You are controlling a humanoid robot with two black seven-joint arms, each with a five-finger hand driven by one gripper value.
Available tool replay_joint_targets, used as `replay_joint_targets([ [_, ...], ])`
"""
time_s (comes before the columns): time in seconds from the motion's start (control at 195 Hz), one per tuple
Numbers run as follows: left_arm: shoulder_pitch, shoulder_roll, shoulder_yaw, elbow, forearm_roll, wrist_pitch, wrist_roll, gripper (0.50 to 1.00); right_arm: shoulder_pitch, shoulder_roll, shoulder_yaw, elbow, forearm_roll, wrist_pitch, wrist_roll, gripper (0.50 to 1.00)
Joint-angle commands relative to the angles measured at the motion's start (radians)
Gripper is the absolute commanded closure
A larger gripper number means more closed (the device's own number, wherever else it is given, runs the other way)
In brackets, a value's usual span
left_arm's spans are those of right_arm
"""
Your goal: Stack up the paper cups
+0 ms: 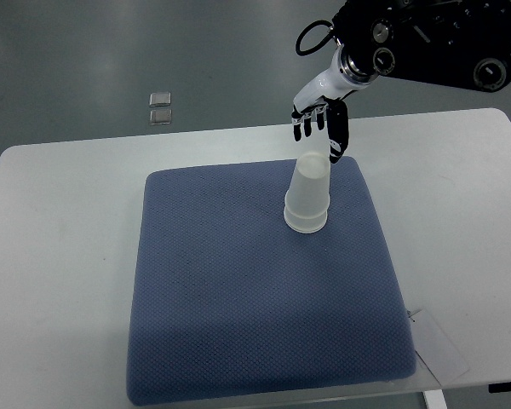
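1. A white table (60,256) is filling most of the top view, and a blue mat (238,315) is lying flat on it at the centre.
2. The paper cups (307,194) are standing upside down on the mat as one stack, with the wide rim resting on the fabric toward the mat's 1 o'clock corner.
3. The right hand (322,119) is reaching in from the 1 o'clock direction, its black arm entering at the top right edge.
4. The fingers (310,124) are pointing down, spread and relaxed, and are gripping nothing.
5. The hand is hovering just at 12 o'clock of the stack's top; contact between the dark thumb side and the cups cannot be determined.
6. Two small clear squares (161,107) are lying on the grey floor at 11 o'clock, beyond the table edge.
7. A white paper tag (439,341) is lying at the mat's 5 o'clock corner.
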Motion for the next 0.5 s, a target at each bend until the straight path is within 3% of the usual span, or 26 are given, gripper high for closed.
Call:
replay_joint_targets([
  [0.0,0.001,0.0,0.0,0.0,0.0,0.0,0.0,0.5,0.0,0.003,0.0,0.0,0.0,-0.001,0.0,0.65],
  [0.375,0.001,0.0,0.0,-0.002,0.0,0.0,0.0,0.5,0.014,-0.018,0.017,-0.005,0.022,0.002,0.0,0.648],
  [0.493,-0.001,0.0,0.0,-0.002,0.0,0.0,0.0,0.5,0.011,-0.055,0.023,-0.049,0.069,-0.011,0.009,0.648],
])
